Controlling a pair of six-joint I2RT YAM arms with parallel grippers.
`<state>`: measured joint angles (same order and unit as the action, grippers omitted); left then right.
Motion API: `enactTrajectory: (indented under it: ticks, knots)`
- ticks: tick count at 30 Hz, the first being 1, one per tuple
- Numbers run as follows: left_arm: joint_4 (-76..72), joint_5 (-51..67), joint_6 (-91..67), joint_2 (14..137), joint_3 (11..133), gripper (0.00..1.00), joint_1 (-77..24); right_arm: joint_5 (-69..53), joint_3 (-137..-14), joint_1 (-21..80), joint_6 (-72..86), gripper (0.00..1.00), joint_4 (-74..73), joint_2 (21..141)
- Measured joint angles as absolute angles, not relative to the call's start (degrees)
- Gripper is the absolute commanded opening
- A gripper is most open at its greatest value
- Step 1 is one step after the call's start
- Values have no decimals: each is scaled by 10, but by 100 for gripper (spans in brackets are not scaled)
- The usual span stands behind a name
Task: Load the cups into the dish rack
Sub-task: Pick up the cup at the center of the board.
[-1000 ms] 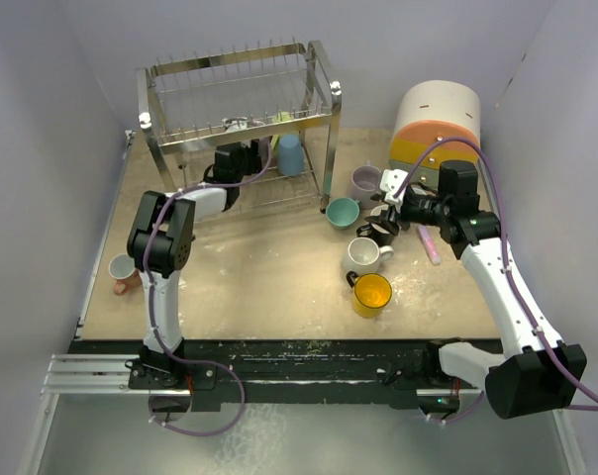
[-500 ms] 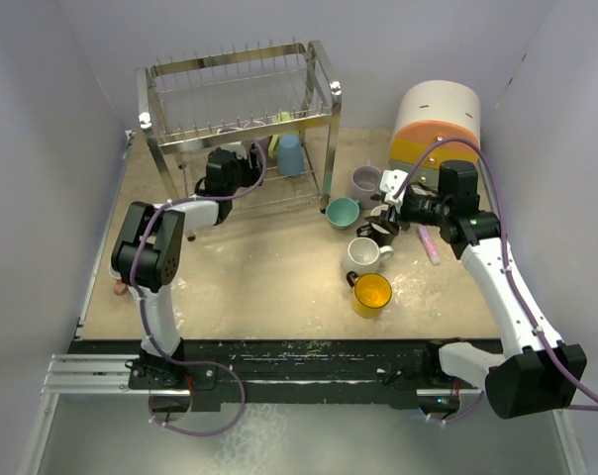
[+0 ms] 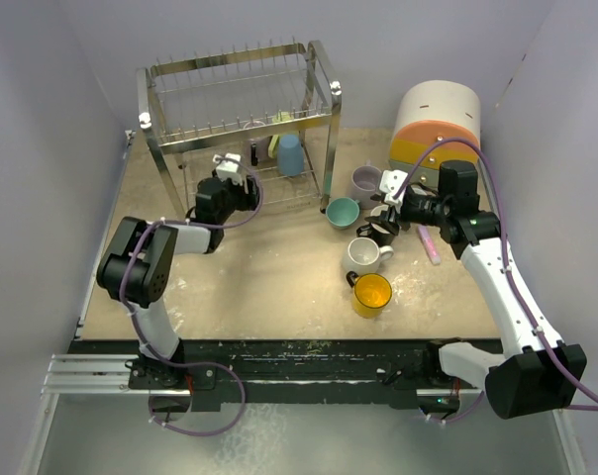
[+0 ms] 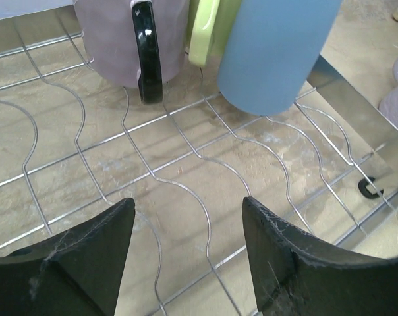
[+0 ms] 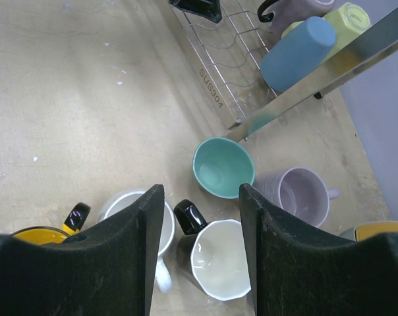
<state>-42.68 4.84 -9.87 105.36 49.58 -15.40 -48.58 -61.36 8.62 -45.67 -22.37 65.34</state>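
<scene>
The left end effector [image 4: 188, 217] has drawn back out of the lower shelf of the dish rack [image 3: 230, 99] over the last second, and the left arm has folded toward its base. The right arm has not shifted. The left fingers are spread wide with nothing between them, just above the front of the wire grid. Beyond them, at the back of that shelf, three cups stand mouth down and close together: a lilac cup [image 4: 107, 39] with a black handle, a yellow-green cup [image 4: 209, 26] and a blue cup [image 4: 271, 52]. An empty pull-back with cups parked behind it suggests a placement just finished, so this arm looks free to fetch another.

The right end effector [image 5: 200, 197], about half open and holding nothing, hovers over the cluster on the bench [image 3: 269, 257]. Below its gap sits a black cup [image 5: 215, 260] with a white inside. A white cup [image 3: 363, 255] lies partly under one finger. A teal cup [image 5: 222, 168] and a second lilac cup [image 5: 298, 196] lie toward the rack, and a yellow cup [image 3: 371, 293] is nearest the arm bases.

At least five cups remain to load. The black one looks like the next pick, though its close neighbours could get nudged.
</scene>
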Motion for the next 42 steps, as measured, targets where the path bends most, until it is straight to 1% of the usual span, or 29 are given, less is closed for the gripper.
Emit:
enactTrajectory:
  ticks: [5,10,17,21,28,33,42]
  knots:
    - [-504,57,-72,1024,414,70,-162,-486,-614,86,-457,52,-224,653]
    - [-584,64,-51,975,320,70,-194,-488,-613,86,-461,52,-224,653]
    - [-606,77,-69,851,234,70,-225,-493,-602,86,-471,52,-226,654]
    - [-599,89,-103,772,203,70,-225,-496,-600,86,-476,53,-226,654]
    - [-513,139,-175,649,188,69,-225,-505,-595,86,-487,53,-228,661]
    - [-454,179,-234,592,187,69,-225,-505,-595,86,-496,54,-233,670]
    - [-423,214,-342,519,158,68,-225,-504,-595,75,-502,54,-238,684]
